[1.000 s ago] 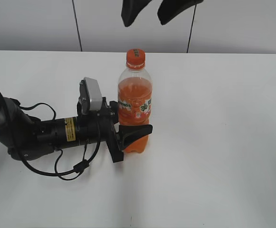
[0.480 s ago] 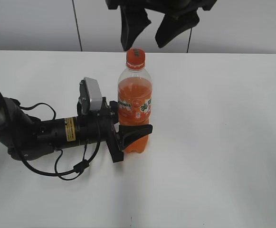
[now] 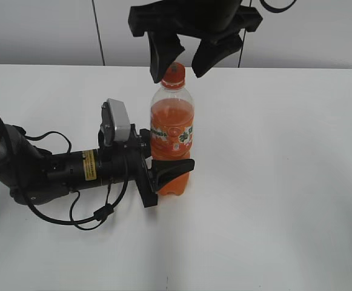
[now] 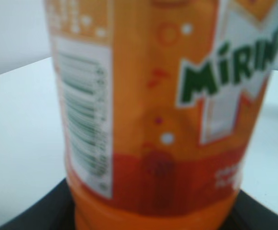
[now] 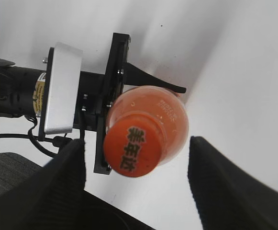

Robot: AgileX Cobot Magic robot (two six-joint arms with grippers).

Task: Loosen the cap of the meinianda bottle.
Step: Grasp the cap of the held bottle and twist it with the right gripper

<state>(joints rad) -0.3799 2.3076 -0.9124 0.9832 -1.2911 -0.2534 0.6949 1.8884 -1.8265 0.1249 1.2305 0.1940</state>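
The meinianda bottle (image 3: 171,130) stands upright mid-table, holding orange liquid and wearing an orange, white and green label (image 4: 158,120). My left gripper (image 3: 174,165) lies low on the table and is shut on the bottle's lower body, with one black finger (image 5: 153,81) across the front. The orange cap (image 3: 172,74) with dark print (image 5: 133,149) sits on the neck. My right gripper (image 3: 177,73) hangs open from above, its fingers flanking the cap with gaps on both sides and touching nothing (image 5: 136,158).
The left arm (image 3: 48,170) and its looping cable (image 3: 97,215) lie across the white table (image 3: 285,182) to the left of the bottle. A grey panelled wall (image 3: 42,30) runs behind the table's far edge.
My right gripper has come down from the top of the view until its open fingers stand at either side of the cap. The bottle and left gripper have not moved.
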